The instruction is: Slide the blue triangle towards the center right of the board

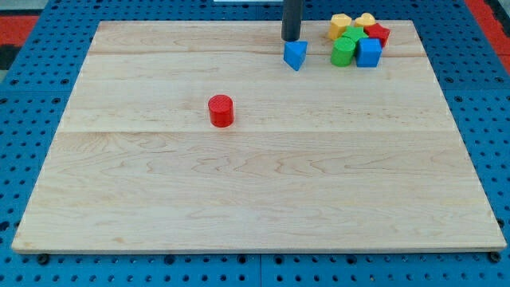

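The blue triangle [296, 54] lies near the view's top edge of the wooden board [255, 191], a little right of the middle. My tip [291, 39] stands just above it in the view, at its upper left corner, touching or nearly touching it. The dark rod rises out of the view's top.
A tight cluster sits at the view's top right: a blue cube [368, 53], a green cylinder [343, 53], a green block [351, 35], a red block [377, 33], and two yellow blocks [340, 24] [365, 20]. A red cylinder [221, 110] stands left of centre.
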